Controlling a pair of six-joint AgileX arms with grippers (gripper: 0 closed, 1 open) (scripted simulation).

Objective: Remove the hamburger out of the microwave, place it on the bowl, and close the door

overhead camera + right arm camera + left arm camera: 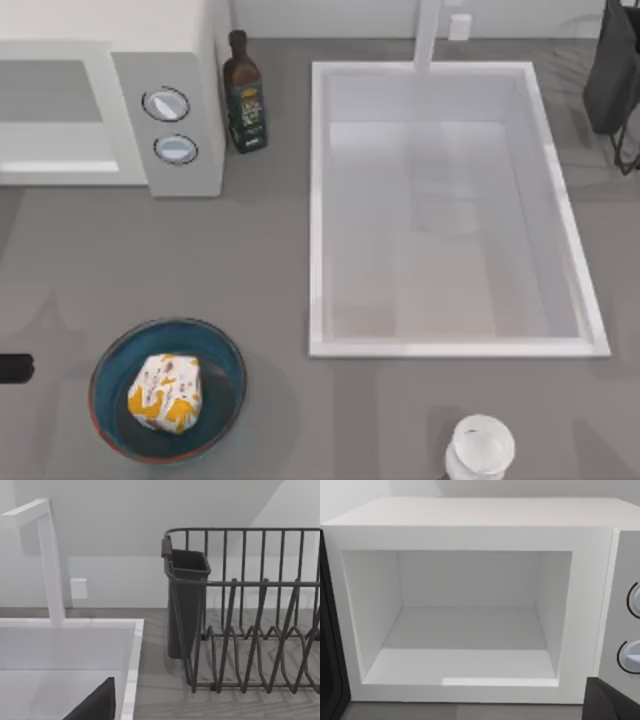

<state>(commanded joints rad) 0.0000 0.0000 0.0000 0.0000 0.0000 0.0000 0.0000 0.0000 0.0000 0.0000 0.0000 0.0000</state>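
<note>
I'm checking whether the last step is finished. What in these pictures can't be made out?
- The door: in the left wrist view, a dark strip cut off by the edge beside the empty microwave; its angle can't be read.
- Left arm: a dark stub cut off at the top view's left edge near the bowl holding the hamburger.
- White jar: cut off by the top view's lower edge.

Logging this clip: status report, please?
Hamburger sits in bowl. Microwave cavity bare, door open. Nothing obstructing.
</note>
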